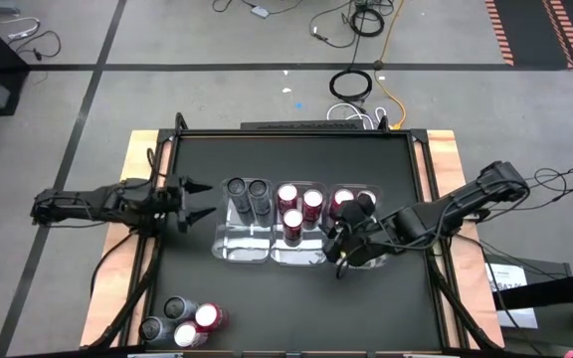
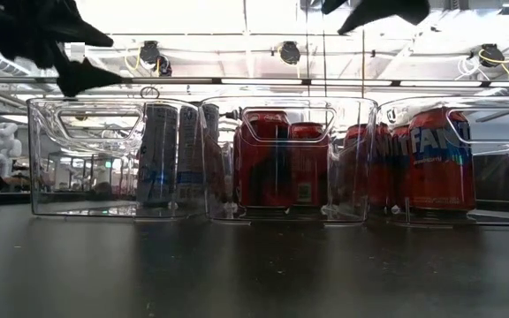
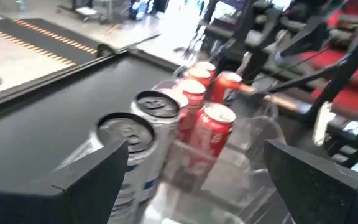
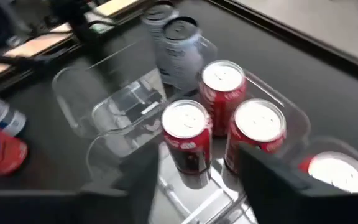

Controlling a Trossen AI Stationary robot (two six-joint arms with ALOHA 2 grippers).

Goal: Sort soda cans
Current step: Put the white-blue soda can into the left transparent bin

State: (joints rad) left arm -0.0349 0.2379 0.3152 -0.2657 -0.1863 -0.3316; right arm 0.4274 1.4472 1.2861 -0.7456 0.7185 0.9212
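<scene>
Three clear trays sit side by side mid-table. The left tray (image 1: pixel 242 244) holds two grey cans (image 1: pixel 247 191) (image 3: pixel 157 109) upright at its far end. The middle tray holds three red cans (image 1: pixel 299 204) (image 4: pixel 222 84). The right tray holds red cans (image 1: pixel 343 200) (image 2: pixel 438 159), partly hidden under my right gripper. Several loose cans (image 1: pixel 182 321), grey and red, stand at the table's near left corner. My left gripper (image 1: pixel 202 199) (image 3: pixel 197 186) hovers open, left of the left tray. My right gripper (image 1: pixel 344 239) (image 4: pixel 194 186) is open above the right tray's near part.
The black table (image 1: pixel 296 308) has a raised frame along its edges and wooden boards on either side. The near halves of the left and middle trays show bare bottoms. Cables lie on the floor beyond the far edge.
</scene>
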